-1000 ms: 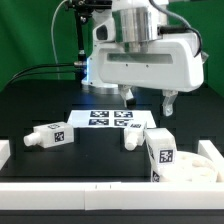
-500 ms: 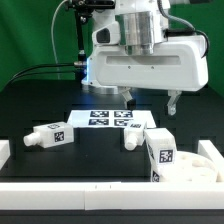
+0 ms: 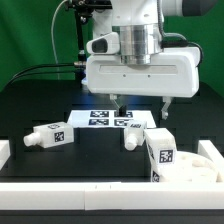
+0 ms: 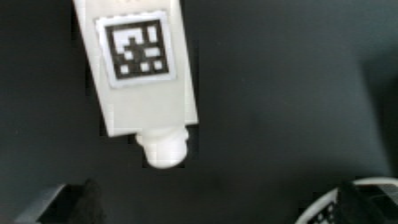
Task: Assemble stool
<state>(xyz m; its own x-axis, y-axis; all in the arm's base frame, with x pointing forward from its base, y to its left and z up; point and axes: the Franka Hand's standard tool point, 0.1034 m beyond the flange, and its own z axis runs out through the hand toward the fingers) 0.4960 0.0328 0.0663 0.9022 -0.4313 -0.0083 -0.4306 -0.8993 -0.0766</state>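
My gripper (image 3: 139, 106) hangs open and empty above the marker board (image 3: 110, 119). One white stool leg (image 3: 48, 135) lies on the black table at the exterior view's left. A second leg (image 3: 133, 140) lies just in front of the marker board. A third tagged leg (image 3: 160, 153) stands upright by the round seat disc (image 3: 204, 166) at the right. In the wrist view a tagged leg (image 4: 143, 70) lies on the table with its rounded peg toward my gripper (image 4: 214, 208). Nothing is between the dark fingertips (image 4: 64, 205).
A white rail (image 3: 70, 188) runs along the table's front edge and a white block (image 3: 4, 152) stands at the left edge. Black cables (image 3: 40, 72) trail behind the arm in front of a green backdrop.
My gripper has moved toward the exterior view's left and a little lower over the marker board. The legs and seat have not moved.
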